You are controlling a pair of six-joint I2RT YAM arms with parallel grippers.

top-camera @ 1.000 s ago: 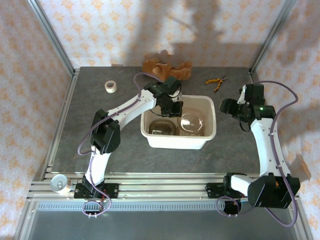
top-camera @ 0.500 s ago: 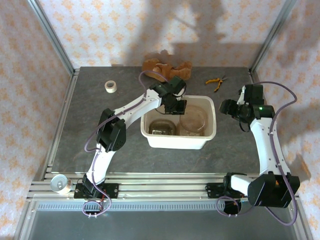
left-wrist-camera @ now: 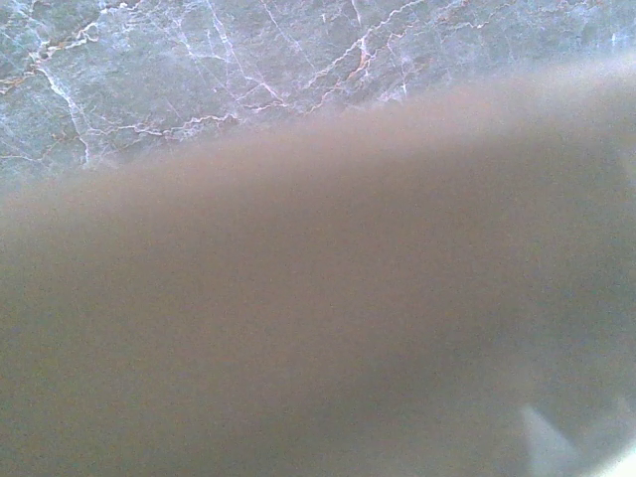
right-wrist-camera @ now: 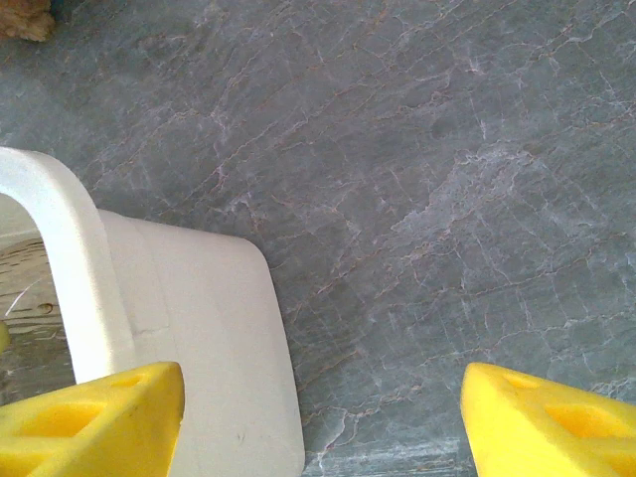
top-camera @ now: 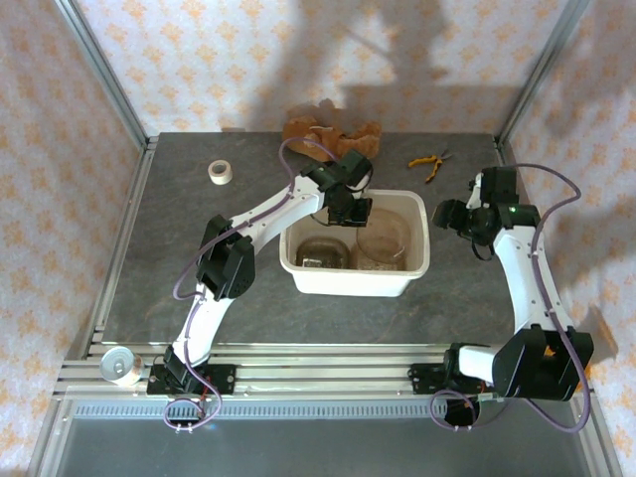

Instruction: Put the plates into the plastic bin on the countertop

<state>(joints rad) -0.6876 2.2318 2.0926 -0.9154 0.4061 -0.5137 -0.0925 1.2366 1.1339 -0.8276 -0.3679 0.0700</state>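
Observation:
The cream plastic bin (top-camera: 353,268) stands mid-countertop (top-camera: 199,268). Inside it one tinted plate (top-camera: 320,253) lies flat on the left, and another plate (top-camera: 384,241) leans on the right. My left gripper (top-camera: 350,210) hangs over the bin's back left part, shut. A blurred brownish plate (left-wrist-camera: 318,328) lies right across its wrist camera and hides the fingers. My right gripper (top-camera: 447,215) (right-wrist-camera: 323,427) is open just right of the bin. One of its yellow fingers (right-wrist-camera: 89,417) is over the bin's wall (right-wrist-camera: 199,328); the other is over bare stone.
A white tape roll (top-camera: 220,171) lies at the back left. Orange-handled pliers (top-camera: 429,164) and a crumpled brown wad (top-camera: 331,134) lie along the back edge. A tin (top-camera: 122,366) rests on the front rail. Aluminium posts frame the corners.
The left arm has swung its elbow rightward and carried its gripper a little toward the bin's back wall. The right arm has dipped slightly.

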